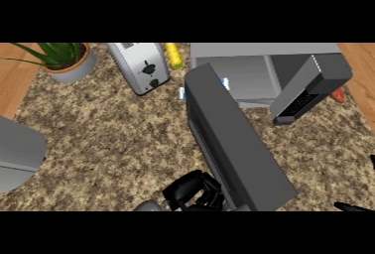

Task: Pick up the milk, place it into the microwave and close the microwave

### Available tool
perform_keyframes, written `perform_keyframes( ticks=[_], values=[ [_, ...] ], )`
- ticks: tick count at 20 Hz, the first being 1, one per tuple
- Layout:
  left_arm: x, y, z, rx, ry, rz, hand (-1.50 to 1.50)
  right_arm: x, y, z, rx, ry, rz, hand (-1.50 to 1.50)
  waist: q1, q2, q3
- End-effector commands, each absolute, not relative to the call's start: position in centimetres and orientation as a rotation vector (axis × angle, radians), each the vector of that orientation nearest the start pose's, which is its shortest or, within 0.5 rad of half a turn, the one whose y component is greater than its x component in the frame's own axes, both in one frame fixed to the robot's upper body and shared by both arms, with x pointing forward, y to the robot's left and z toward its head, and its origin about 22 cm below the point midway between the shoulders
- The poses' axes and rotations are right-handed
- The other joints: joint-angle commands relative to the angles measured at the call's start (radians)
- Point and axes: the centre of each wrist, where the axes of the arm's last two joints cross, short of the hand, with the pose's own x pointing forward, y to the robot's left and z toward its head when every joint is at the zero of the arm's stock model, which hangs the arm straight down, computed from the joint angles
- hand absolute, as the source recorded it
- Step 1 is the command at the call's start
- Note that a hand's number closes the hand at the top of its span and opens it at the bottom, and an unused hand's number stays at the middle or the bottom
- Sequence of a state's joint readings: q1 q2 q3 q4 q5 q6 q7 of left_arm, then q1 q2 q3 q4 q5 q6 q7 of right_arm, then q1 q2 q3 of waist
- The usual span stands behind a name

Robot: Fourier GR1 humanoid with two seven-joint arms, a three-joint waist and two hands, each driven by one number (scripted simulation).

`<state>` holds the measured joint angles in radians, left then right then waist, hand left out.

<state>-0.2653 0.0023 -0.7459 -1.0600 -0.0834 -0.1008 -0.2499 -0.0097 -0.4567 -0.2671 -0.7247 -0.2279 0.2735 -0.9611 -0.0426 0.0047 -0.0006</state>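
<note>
Closing step, I reckon. Milk (225,82) only peeks out as blue-and-white bits behind the top of the open microwave door (234,144), right at the mouth of the microwave (253,64); can't tell if it's fully inside. My left hand (192,191) sits at the near end of the door, fingers curled, nothing in them that I can see, seemingly touching the door's edge. Right hand (355,207) is just black slivers at the lower right corner, can't tell its state. Next I need to swing that door towards the cavity without clipping the milk.
</note>
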Motion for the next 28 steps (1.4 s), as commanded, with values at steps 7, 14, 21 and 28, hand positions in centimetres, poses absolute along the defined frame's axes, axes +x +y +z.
perform_keyframes(
  ticks=[7, 14, 21, 28],
  values=[
    [21.3, 2.2, -5.7, -0.579, -1.529, -0.871, 1.5, 18.3, -43.2, -8.6, -0.031, -1.968, -0.022, -1.5, -0.057, 0.009, -0.003],
    [23.4, 1.5, -4.6, -0.491, -1.568, -0.8, 1.5, 20.6, -42.2, -6.2, 0.036, -1.994, 0.031, -1.5, -0.122, 0.017, -0.006],
    [25.9, 0.2, -1.7, -0.43, -1.65, -0.755, 1.5, 22.6, -41.4, -4.1, 0.092, -2.002, 0.108, -1.5, -0.179, 0.027, -0.005],
    [28.5, -0.8, 1.0, -0.378, -1.773, -0.714, 1.5, 24.0, -41.2, -2.1, 0.143, -2.005, 0.178, -1.5, -0.231, 0.042, -0.003]
  ],
)
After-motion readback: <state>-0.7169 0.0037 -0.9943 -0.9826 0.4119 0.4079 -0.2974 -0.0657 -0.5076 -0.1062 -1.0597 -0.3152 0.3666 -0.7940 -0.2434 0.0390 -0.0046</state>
